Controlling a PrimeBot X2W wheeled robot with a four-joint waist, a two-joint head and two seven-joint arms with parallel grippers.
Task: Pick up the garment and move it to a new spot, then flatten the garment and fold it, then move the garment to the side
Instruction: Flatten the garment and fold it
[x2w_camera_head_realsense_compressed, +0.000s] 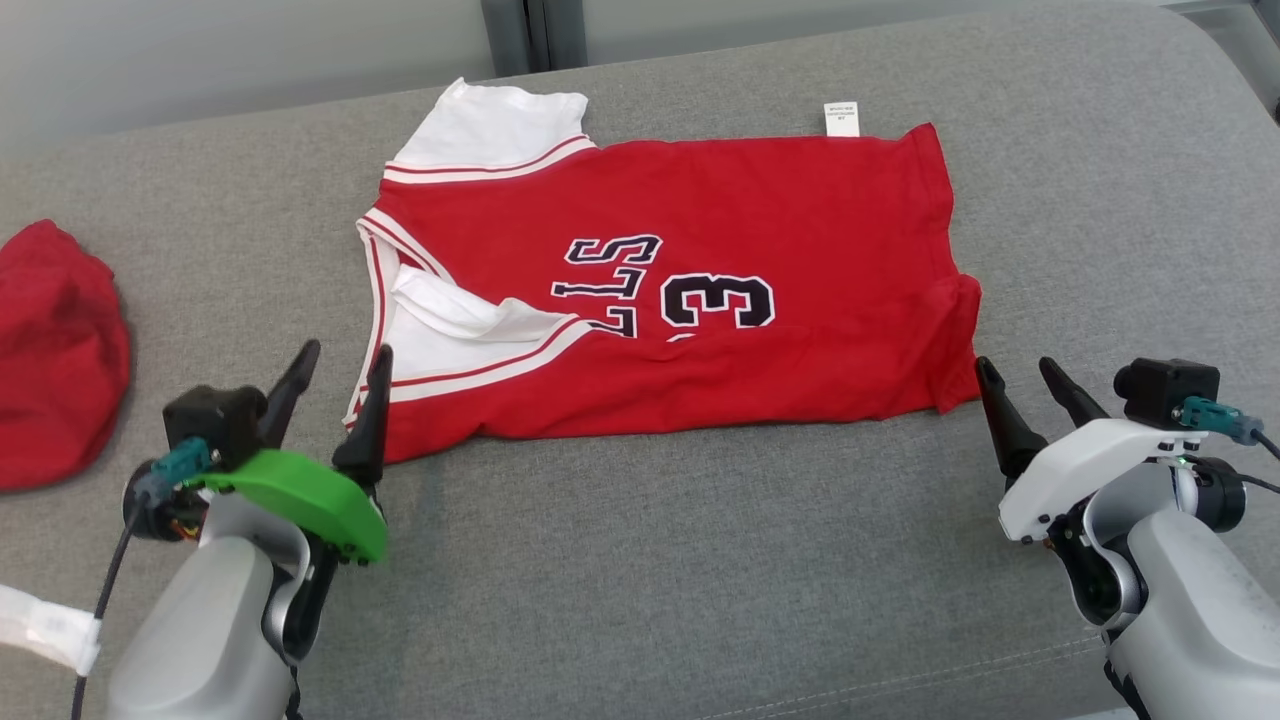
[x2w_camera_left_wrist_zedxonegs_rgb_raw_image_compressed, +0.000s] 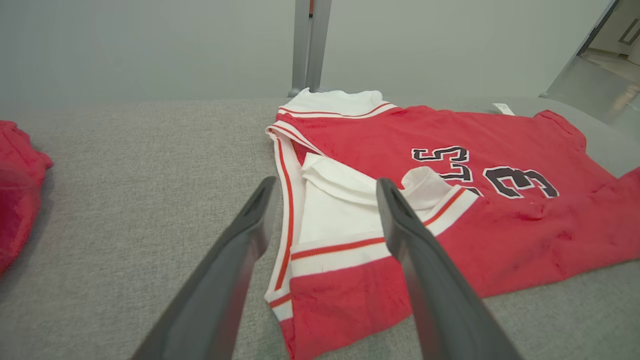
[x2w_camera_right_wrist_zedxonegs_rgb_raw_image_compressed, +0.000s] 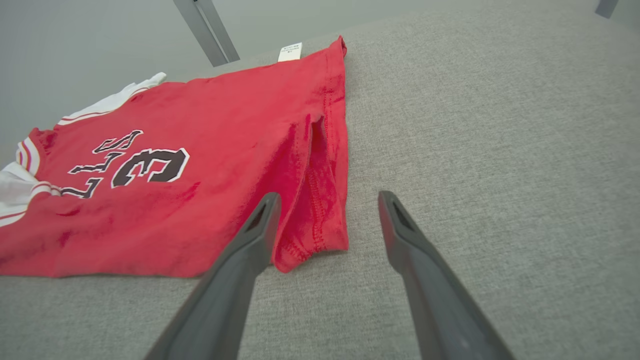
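Left gripper (x2w_camera_head_realsense_compressed: 346, 350) is spread wide and empty at the near sleeve-end corner of the red basketball jersey (x2w_camera_head_realsense_compressed: 700, 250), which lies half-folded on the grey cushion (x2w_camera_head_realsense_compressed: 640, 560). Right gripper (x2w_camera_head_realsense_compressed: 1016, 365) is also apart, by the hem corner. Looks mid-fold; next up is probably pinching both corners.

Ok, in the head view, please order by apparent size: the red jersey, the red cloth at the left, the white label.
Largest to smallest:
1. red jersey
2. red cloth, partly cut off by the picture's edge, so its full size is unsure
3. white label, clearly smallest
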